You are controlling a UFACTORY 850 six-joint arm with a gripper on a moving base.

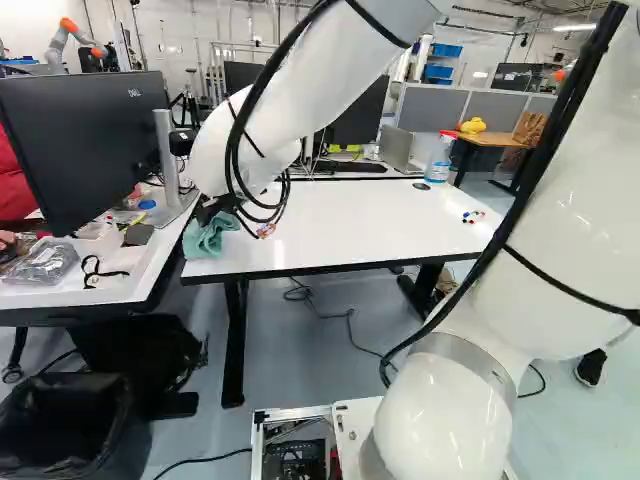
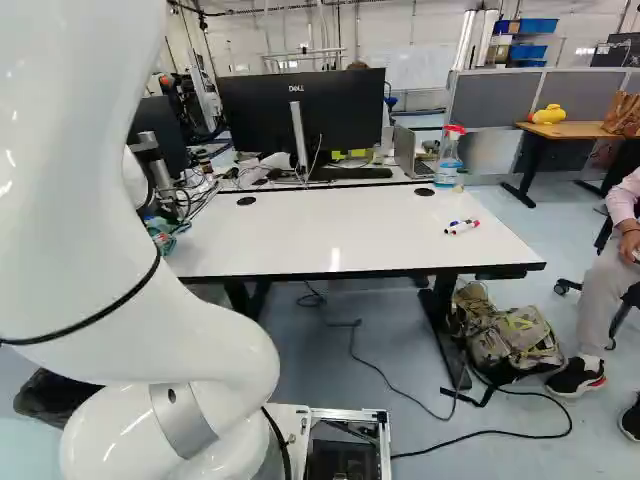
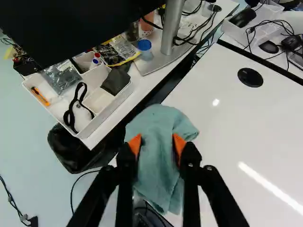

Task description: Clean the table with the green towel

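Left of centre in the left base view, I have the green towel at the near left corner of the white tabletop. Loose markers lie toward the upper right, with a spray bottle behind them at the far edge; I judge the surface around both has yet to be wiped.

At the left of the right base view, my arm partly hides the towel. Most of the surface spreads out to the right of it, and no stain shows to tell me what has been cleaned.

Down the wrist view, my pincer has the towel squeezed between its orange pads, cloth bunching out ahead. Picking up looks done; wiping seems barely begun at most, with nearly all the sweeping left.
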